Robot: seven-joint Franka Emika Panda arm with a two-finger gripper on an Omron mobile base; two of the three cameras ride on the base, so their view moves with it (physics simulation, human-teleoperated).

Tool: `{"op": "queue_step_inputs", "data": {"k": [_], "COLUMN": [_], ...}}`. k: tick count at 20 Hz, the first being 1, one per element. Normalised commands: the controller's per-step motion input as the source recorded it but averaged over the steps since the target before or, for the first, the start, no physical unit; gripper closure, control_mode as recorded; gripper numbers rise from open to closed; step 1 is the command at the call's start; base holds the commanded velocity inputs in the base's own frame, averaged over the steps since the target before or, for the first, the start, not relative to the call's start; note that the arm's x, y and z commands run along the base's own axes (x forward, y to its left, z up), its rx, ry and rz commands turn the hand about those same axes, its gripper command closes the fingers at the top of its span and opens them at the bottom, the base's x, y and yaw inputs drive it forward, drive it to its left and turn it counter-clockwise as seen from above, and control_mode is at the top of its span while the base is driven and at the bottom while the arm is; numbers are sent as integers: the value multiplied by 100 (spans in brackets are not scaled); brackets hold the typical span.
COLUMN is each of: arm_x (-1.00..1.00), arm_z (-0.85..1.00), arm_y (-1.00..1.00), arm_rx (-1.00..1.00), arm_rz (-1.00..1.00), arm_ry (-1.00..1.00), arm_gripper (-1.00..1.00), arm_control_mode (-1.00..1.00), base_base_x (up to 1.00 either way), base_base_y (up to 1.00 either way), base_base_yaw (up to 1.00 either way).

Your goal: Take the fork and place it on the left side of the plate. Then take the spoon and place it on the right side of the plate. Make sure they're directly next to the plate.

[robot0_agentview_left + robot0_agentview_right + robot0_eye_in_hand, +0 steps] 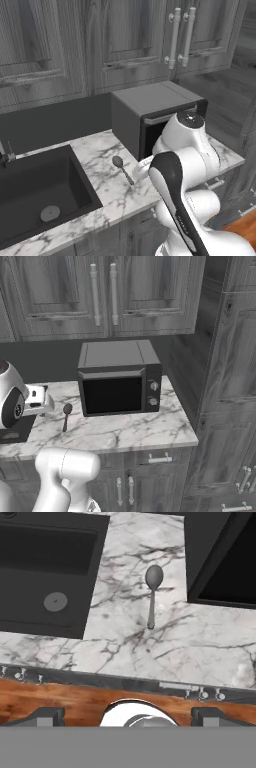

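Note:
A dark grey spoon (122,169) (66,415) (152,594) lies flat on the marble counter (107,187) between the sink and the microwave, bowl toward the wall and handle toward the front edge. My gripper (130,716) hangs above and in front of the counter edge, well short of the spoon. It is open, its fingertips (47,715) set wide apart with nothing between them. The white hand (37,398) shows just left of the spoon in the right base view. The orange fork and the plate are out of view.
A black sink (40,185) with a round drain (55,602) lies left of the spoon. A dark microwave (120,381) (155,115) stands to its right against the wall. Grey wall cabinets (100,296) hang above. Drawer fronts run below the counter edge.

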Motion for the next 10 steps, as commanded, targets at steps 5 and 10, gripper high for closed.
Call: {"op": "queue_step_inputs", "data": {"k": [5,10], "arm_x": [22,16], "arm_z": [-15,-17], "arm_y": [7,-5], "arm_rx": [0,0], "arm_rz": [-5,0], "arm_ry": [1,0], "arm_gripper": [-100,-100], "arm_control_mode": [-100,-100], "base_base_x": [0,0], "base_base_y": [0,0], "base_base_yaw": [0,0]}}
